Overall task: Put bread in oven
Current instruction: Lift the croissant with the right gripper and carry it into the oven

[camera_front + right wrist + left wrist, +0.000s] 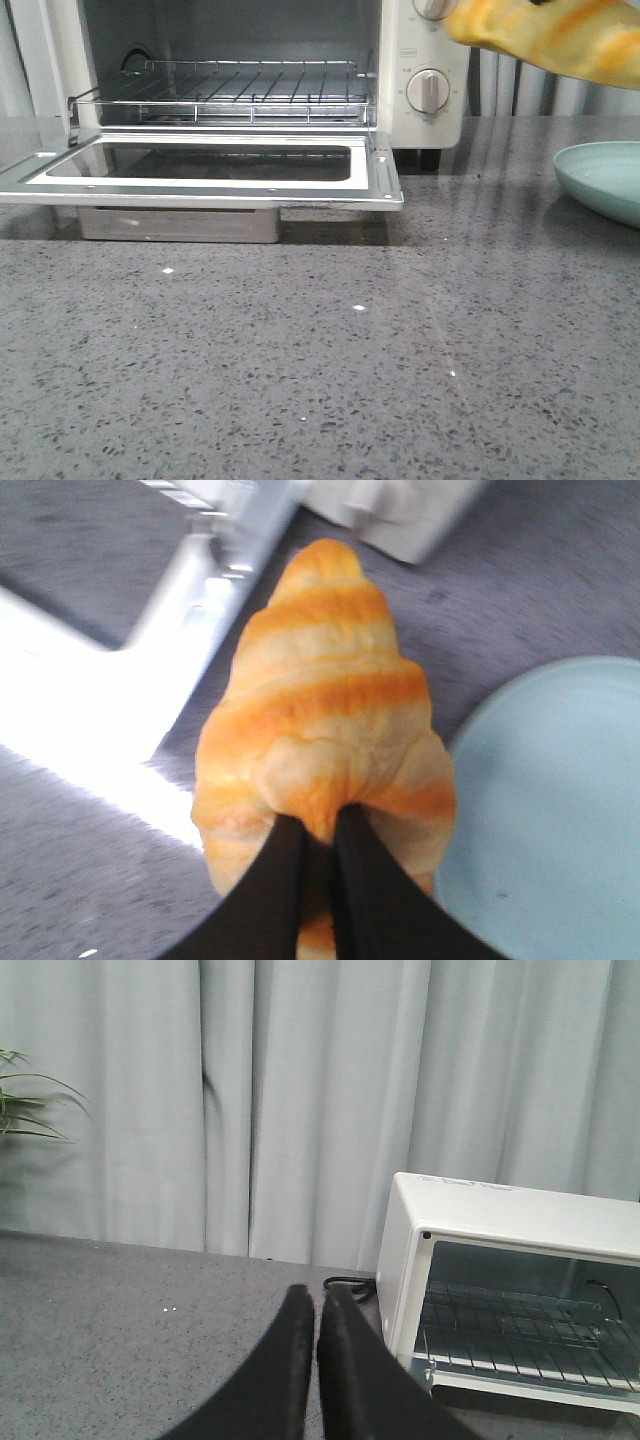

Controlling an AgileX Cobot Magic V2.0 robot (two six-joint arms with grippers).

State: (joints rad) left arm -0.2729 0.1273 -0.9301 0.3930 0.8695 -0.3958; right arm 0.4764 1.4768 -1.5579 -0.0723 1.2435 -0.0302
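Bread (325,715) pinched in right gripper (318,880), held in air above grey counter (300,370), right of oven (425,130) knobs and above pale green plate (605,180) (only its edge visible); oven door (210,170) dropped flat, wire rack (225,95) bare; left gripper (315,1360) fingers pressed together, holding nothing, near oven's side

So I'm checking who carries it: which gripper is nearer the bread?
Right. The right gripper is shut on the bread, holding it in the air beside the plate. The left gripper is shut and empty, off to the oven's other side.
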